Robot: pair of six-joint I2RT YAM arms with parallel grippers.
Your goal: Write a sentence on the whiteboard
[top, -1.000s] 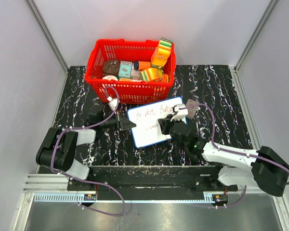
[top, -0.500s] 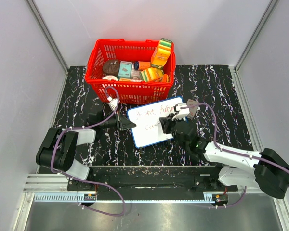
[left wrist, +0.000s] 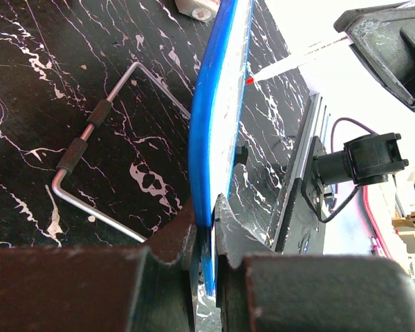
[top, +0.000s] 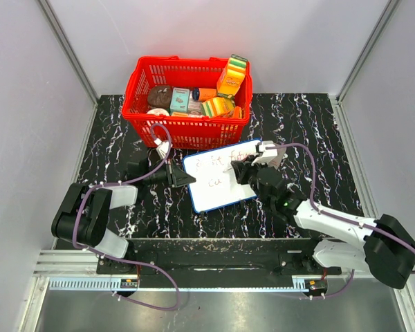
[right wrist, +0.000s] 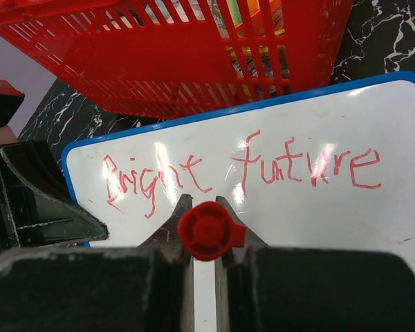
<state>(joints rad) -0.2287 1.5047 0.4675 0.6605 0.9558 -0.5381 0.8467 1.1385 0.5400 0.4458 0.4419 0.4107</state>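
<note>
Whiteboard [top: 214, 197]: we see it at the centre of the top view, just below the basket [top: 187, 131].
Sentence [right wrist: 270, 169]: red "Bright future" on its upper part.
Left gripper [left wrist: 206, 214]: clenched on the whiteboard's blue edge.
Right gripper [right wrist: 203, 207]: grasping a red marker [right wrist: 206, 232] over the whiteboard.

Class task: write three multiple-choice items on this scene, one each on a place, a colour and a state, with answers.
1. Where is the red basket? A beyond the whiteboard B on the whiteboard C under the whiteboard
2. What colour is the lettering? A blue B red C green
3. How is the left claw? A open above the basket B shut on the whiteboard's edge C wide open
1 A: the top view shows it behind the whiteboard. 2 B: red strokes in the right wrist view. 3 B: it pinches the blue frame.
</note>
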